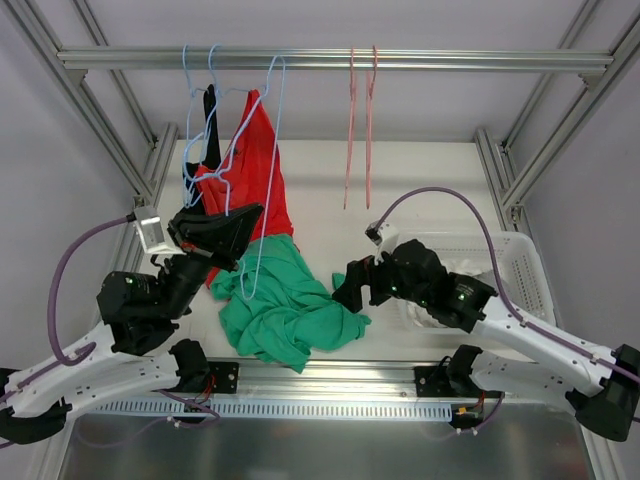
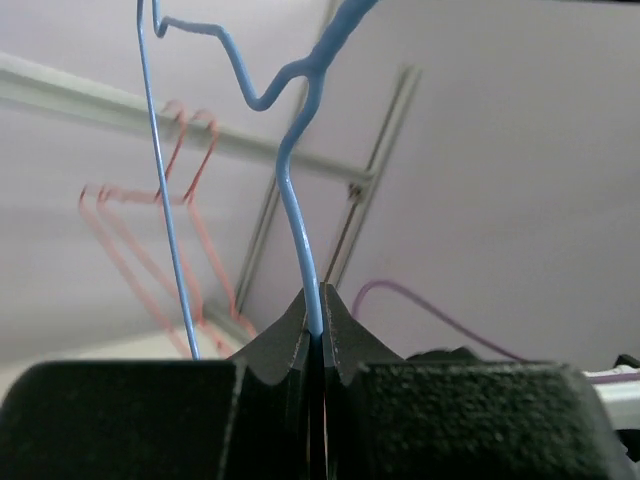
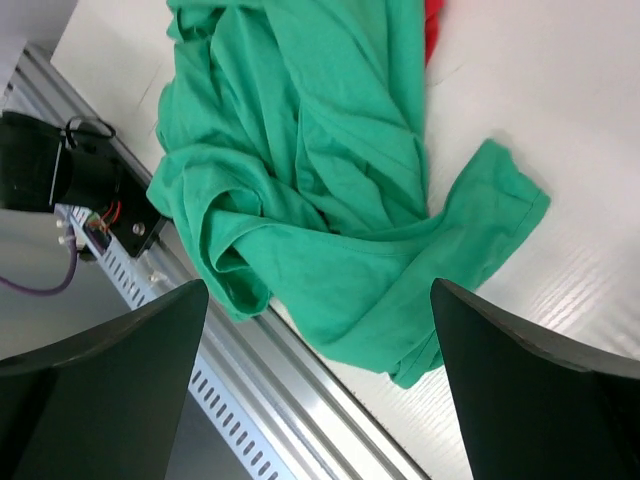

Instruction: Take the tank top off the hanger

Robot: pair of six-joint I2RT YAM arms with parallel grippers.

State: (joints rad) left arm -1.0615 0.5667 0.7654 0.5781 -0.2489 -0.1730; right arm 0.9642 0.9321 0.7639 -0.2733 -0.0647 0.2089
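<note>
Left gripper [image 2: 320, 300] pinched tight on blue wire hanger [image 2: 300, 230], right gripper [image 1: 350, 287] fingers spread wide and holding nothing, green tank top [image 1: 285, 305] crumpled on table [image 1: 330, 180] just beside it, red garment [image 1: 260, 160] hanging on the rail, white basket [image 1: 525, 265] far right, contents hidden behind right arm.

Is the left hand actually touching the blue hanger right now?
Touching. The left wrist view shows the left hand shut on the blue hanger wire.
</note>
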